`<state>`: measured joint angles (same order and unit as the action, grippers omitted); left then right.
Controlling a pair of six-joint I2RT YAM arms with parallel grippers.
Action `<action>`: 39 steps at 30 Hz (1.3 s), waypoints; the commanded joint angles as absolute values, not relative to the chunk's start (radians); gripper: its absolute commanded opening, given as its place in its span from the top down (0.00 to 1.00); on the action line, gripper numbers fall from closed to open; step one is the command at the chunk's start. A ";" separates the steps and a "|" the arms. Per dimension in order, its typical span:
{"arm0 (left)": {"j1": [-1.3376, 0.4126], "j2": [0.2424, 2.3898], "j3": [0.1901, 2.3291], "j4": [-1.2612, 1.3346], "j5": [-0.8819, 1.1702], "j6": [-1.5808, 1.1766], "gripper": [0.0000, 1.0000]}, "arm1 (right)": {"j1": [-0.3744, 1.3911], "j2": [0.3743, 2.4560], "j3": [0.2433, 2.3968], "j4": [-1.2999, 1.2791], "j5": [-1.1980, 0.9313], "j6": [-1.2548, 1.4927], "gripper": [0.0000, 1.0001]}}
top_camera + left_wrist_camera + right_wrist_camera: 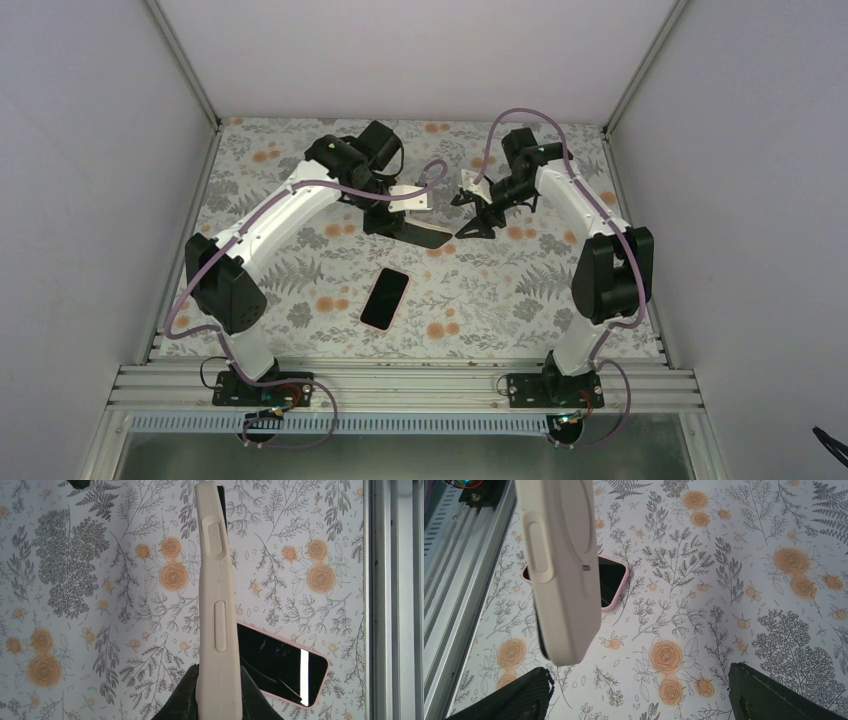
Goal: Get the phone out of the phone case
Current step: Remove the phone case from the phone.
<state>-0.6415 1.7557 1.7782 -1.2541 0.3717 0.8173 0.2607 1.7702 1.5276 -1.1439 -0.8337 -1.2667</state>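
The phone (385, 298), with a black screen and a pink rim, lies face up and bare on the floral table cover, near the front centre. It also shows in the left wrist view (280, 665) and the right wrist view (611, 582). My left gripper (218, 672) is shut on one end of a cream phone case (217, 580) and holds it edge-on above the table, with no phone in it. In the top view this gripper (428, 238) is at mid-table. My right gripper (478, 222) is open and empty just right of the case (561, 570), with its fingers (519, 695) roughly level with it.
An aluminium rail (400, 385) runs along the near edge, close to the phone; it also shows in the left wrist view (390, 600) and the right wrist view (464, 555). White walls enclose the left, back and right sides.
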 commanded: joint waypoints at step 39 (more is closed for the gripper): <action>-0.636 1.771 1.836 -1.243 0.414 0.833 0.98 | 0.266 1.796 1.598 -1.158 -0.874 -1.269 0.18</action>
